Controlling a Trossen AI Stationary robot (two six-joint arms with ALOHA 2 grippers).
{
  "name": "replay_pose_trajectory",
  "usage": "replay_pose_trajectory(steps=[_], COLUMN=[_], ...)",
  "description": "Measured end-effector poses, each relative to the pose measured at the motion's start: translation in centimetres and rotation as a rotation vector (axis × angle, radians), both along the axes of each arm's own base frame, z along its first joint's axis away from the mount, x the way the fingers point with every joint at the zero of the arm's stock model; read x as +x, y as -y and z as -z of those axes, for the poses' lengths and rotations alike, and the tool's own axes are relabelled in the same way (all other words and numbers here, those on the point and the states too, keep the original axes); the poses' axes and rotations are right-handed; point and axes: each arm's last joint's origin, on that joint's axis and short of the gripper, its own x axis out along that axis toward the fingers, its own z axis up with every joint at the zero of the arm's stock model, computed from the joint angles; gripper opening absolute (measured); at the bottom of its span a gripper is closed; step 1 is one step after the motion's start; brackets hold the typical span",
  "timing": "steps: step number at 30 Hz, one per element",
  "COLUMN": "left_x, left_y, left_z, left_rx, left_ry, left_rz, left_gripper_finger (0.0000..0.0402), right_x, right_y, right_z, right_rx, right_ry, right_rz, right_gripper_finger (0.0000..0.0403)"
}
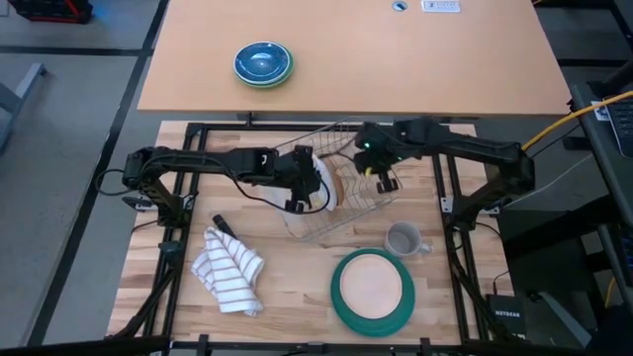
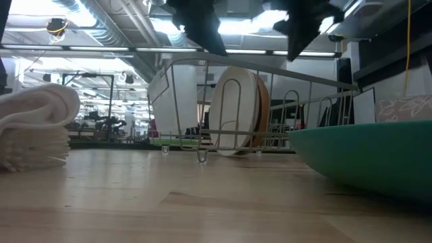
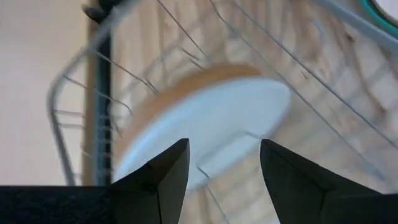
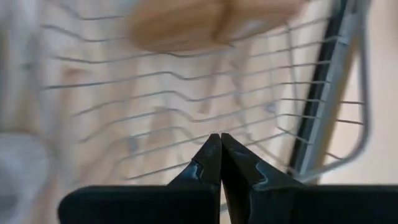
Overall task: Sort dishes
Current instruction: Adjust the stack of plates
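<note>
A tan plate [image 1: 371, 283] lies in the dark green plate [image 1: 341, 300] at the tabletop's [image 1: 297, 297] near edge. Farther back, a white plate and a brown plate stand on edge in the wire rack [image 1: 368, 203]. Above it, the left gripper [image 1: 300, 195] has jaws partly open; the right gripper [image 1: 387, 182] has jaws closed, empty

Probably a lab (exposed ceiling ducts [image 2: 101, 27]).

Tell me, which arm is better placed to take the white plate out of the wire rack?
Left arm: its jaws are open just over the white plate; the right arm's jaws are shut, farther off.
</note>
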Motion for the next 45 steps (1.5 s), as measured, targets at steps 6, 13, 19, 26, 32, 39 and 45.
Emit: replay_pose_trajectory(steps=[6,13,19,26,32,39,45], left_x=[-0.6,-0.5,-0.6,0.0,1.1,3.4,5.2], left_y=[2.1,4.8,7.4,10.8,13.9,17.0,18.7], left_z=[0.0,0.0,0.2,1.2,2.4,4.8,8.2], left_rx=[-0.058,-0.112,-0.202,-0.234,-0.248,-0.321,-0.388], left_ry=[-0.027,0.000,0.011,0.021,0.074,0.166,0.153], left_rz=[-0.010,0.003,0.010,0.075,0.159,0.263,0.349], left_gripper_finger=[0.0186,0.0186,0.0186,0.0186,0.0186,0.0186,0.0186], right_x=[-1.2,-0.8,-1.5,-2.5,-2.9,-3.1,-3.2], right_y=[-4.8,-9.9,-13.1,-15.9,-19.2,-22.9,-24.8], right_z=[-0.6,0.8,4.2,7.7,9.2,9.5,9.2], right_rx=[0.121,0.192,0.229,0.329,0.468,0.515,0.572], right_ry=[-0.041,-0.046,-0.131,-0.261,-0.325,-0.245,-0.157], right_rz=[-0.069,-0.089,-0.032,0.093,0.061,-0.071,-0.052], right_gripper_finger=[0.0007,0.0007,0.0007,0.0012,0.0014,0.0014,0.0014])
